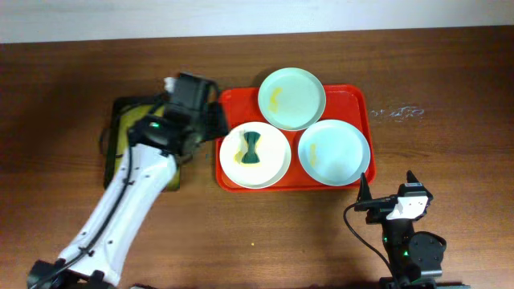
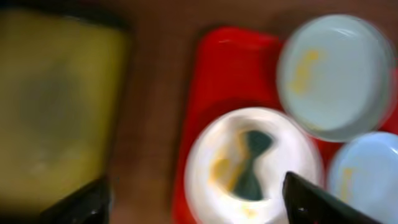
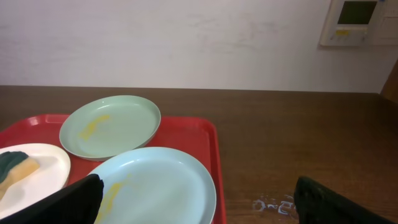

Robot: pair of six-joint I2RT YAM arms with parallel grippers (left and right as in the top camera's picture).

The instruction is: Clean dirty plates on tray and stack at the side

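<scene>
The left jaws stand wide apart and empty at the left edge of the red tray (image 1: 356,100); their wrist view is blurred. Just ahead, between them, lies a white plate (image 2: 292,155) with yellow smears and a green-and-yellow sponge (image 2: 252,167) on it. The yellow-green sponge tray (image 2: 56,106) sits off to their left. The right jaws, also spread wide and holding nothing, are over the table (image 1: 450,96), short of the tray. A pale blue plate (image 3: 161,180) lies just ahead between them, with a pale green plate (image 3: 118,124) beyond.

Left end effector (image 2: 199,200), right end effector (image 3: 202,202): spread.
</scene>
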